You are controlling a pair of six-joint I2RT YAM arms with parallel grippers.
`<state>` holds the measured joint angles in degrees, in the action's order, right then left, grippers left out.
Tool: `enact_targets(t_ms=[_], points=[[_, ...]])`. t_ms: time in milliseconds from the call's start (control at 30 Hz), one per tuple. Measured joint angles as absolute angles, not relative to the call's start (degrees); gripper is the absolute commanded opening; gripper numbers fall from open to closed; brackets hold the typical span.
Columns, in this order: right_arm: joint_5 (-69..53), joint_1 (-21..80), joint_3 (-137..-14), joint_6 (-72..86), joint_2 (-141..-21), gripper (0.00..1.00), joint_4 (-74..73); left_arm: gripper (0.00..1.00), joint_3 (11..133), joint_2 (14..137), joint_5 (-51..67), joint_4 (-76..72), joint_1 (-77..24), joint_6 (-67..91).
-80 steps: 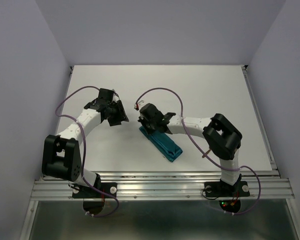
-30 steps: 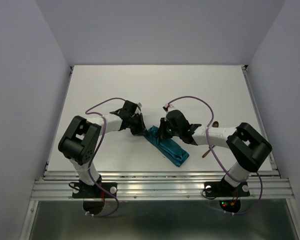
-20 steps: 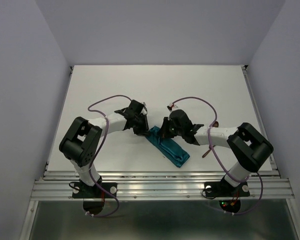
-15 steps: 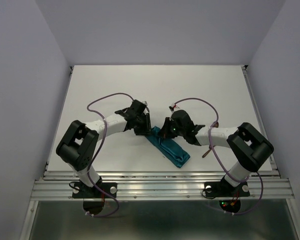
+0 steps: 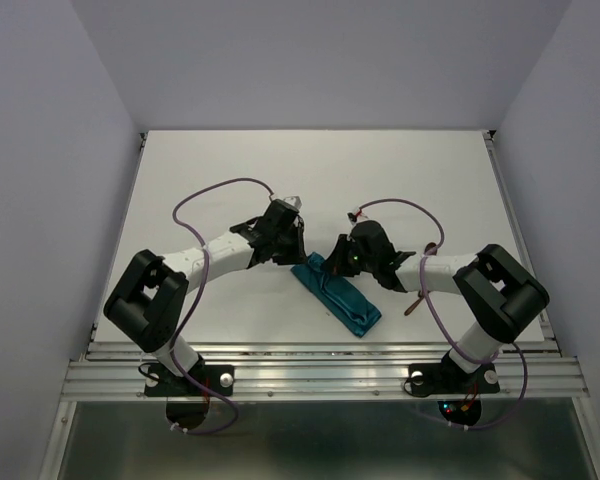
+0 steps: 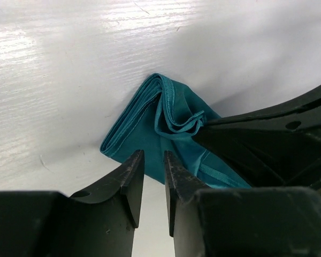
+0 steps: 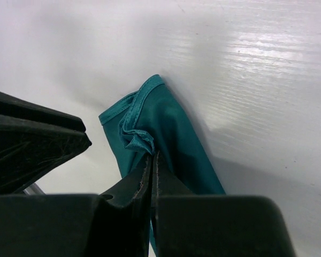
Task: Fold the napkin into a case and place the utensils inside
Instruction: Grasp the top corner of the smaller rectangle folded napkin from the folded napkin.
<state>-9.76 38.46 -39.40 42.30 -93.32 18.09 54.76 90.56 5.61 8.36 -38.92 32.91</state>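
Your table (image 5: 230, 180) carries one piece of work: the napkin (image 5: 342, 297), already folded into a narrow teal strip. It lies on a slant near the middle, one end pointing far and left, the other near and right. Both arms lean in over that far-left end, one from each side.

The right gripper (image 7: 151, 156) is closed tight on a small pucker of the upper layer at that end, and the cloth bunches right at its tips. The left gripper (image 6: 152, 156) hovers just beside the same corner with only a narrow slot between its jaws and nothing in it.

What I take for one of the utensils (image 5: 411, 306) is a thin reddish-brown sliver beside the right arm, near and right of the strip. It is too small to tell which piece.

Watch the pinch first. The cloth is thin and a little shiny, so it may slide out if you lift quickly. If the tips have caught more than the top layer, the mouth will not open. Pull sideways and the whole strip is likely to drag and lose its folds. The two grippers sit very close, so a careless approach could knock them together. A sweep of the right arm could also push the cutlery away.
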Motion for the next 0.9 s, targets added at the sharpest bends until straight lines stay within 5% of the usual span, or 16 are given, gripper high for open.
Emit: enact_targets(t_ms=[233, 900], points=[[-10.13, 37.82, -38.65, 42.48, -92.88, 0.01, 18.48, 0.41, 54.78, 90.56, 5.26, 9.63, -40.03, 30.92], [-10.35, 37.45, -38.59, 42.48, -92.6, 0.01, 18.52, 0.36, 59.51, 96.68, 0.49, 11.92, -46.61, 30.96]])
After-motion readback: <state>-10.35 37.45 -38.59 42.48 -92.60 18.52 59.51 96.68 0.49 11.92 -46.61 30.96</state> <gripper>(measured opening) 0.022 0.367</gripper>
